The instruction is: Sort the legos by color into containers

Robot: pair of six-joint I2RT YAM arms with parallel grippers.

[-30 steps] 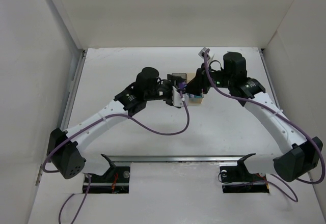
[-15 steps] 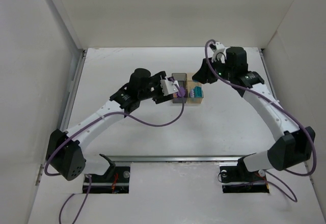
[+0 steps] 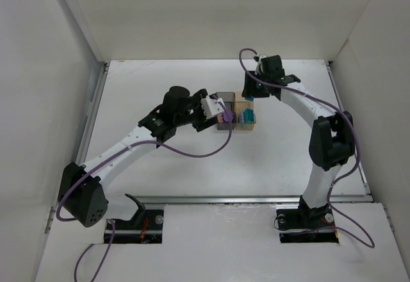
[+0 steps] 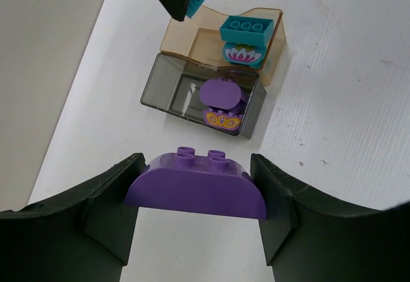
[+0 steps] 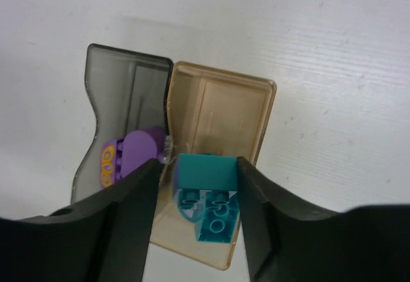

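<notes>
Your right gripper (image 5: 197, 166) is opening to let go of a teal brick (image 5: 205, 172) just above the amber bin (image 5: 221, 96), where a second teal brick (image 5: 214, 227) lies. Your left gripper (image 4: 195, 166), half spread, clamps a purple brick (image 4: 195, 195) near the grey bin (image 4: 168, 86); the bins touch, so hold the arms apart.

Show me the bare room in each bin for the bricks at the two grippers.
Grey bin: the far half is bare, between its walls and the purple brick lying at the near end. Amber bin: far half bare too; teal bricks crowd its near end.
</notes>
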